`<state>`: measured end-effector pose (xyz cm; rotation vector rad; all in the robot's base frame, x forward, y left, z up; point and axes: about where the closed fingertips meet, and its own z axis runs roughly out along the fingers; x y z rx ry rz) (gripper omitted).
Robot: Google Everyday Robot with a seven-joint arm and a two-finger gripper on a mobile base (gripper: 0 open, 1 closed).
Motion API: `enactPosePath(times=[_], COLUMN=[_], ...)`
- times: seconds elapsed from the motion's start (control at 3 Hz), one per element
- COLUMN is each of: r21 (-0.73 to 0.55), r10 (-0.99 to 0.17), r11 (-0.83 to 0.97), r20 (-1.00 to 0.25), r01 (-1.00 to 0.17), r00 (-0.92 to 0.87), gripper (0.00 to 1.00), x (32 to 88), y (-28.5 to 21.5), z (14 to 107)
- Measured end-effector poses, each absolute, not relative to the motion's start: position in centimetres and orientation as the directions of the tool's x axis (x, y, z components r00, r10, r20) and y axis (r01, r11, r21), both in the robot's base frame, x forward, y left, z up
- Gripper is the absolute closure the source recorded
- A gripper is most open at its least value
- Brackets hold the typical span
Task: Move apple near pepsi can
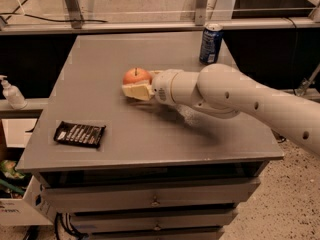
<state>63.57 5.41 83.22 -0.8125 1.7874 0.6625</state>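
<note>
The apple [136,75], red-orange with a short dark stem, sits on the grey table [100,54] left of centre. My gripper [132,83] reaches in from the right and is around the apple. One cream finger [135,91] lies against its near side, and the jaws look shut on it at table level. The pepsi can [211,43], dark blue with a silver top, stands upright at the table's far right edge, well apart from the apple. My white arm [235,91] stretches across the right half of the table.
A flat black snack wrapper [80,133] lies near the table's front left edge. A white pump bottle [11,92] stands on a lower ledge to the left. A metal rail [150,26] runs behind the table. Drawers [150,199] sit under the tabletop.
</note>
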Motion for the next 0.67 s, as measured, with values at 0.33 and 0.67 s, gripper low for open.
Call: enactPosePath(times=[0.33,0.67], r21=[0.064,-0.005], r10=[-0.22,-0.215], r11=[0.621,0.585], r20=[-0.942,-0.965], r01=[-0.781,-0.811], r00=[-0.253,-0.149], gripper=[1.0,1.0], x=[63.6,63.4], y=[5.4,7.9], z=[83.3,88.3])
